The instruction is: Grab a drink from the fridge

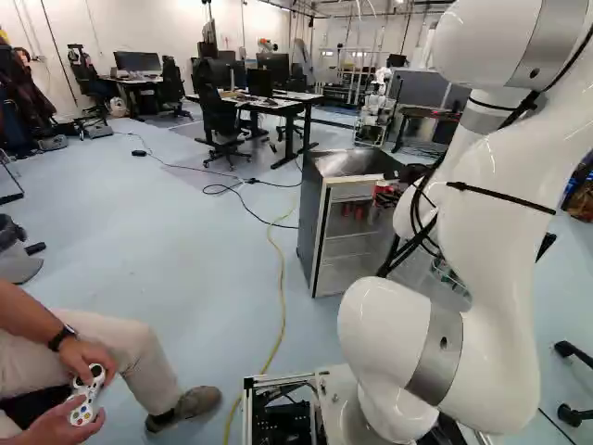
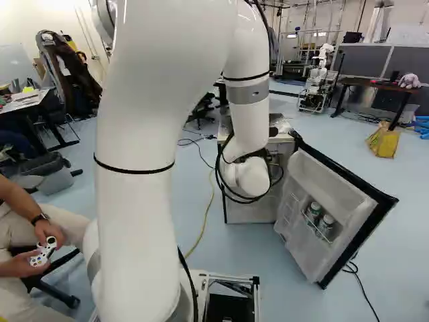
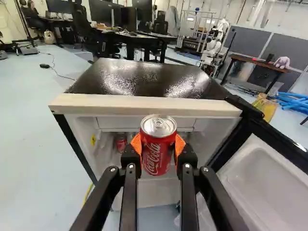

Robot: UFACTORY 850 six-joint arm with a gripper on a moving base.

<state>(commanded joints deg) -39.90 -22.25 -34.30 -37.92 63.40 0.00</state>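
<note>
Fridge point(image 3: 144, 82) with glossy dark top and front open; its door point(image 2: 338, 201) stands swung out to the right of the opening. The tool point(image 1: 387, 192) is clasped on a red soda can point(image 3: 158, 144), one orange pad point(image 3: 136, 143) at either side of it. The can is upright between the fingers, in front of the fridge opening, its lid and pull tab uppermost and crossing the pale front edge of the fridge top in the wrist view.

Hidden or cut off: the pads show only as orange margins behind the can. The tool's fingers cover part of the fridge interior, where a second red can point(image 3: 121, 143) shows, partly screened and indistinct. In the left base view the white arm point(image 1: 491, 222) conceals most of the door, and the grasp is small and crowded by black cables point(image 1: 408, 246). In the right base view the arm's wrist end blocks the tool and much of the opening from sight. Two containers point(image 2: 314, 211) with pale tops sit in the door rack, their lower parts behind its wires.

Markings: large white script lettering runs up the side of the held can, with smaller print near it. A small yellow label point(image 3: 93, 140) marks the fridge's inner wall; its print is too small to make out, as are the labels on the door containers.
</note>
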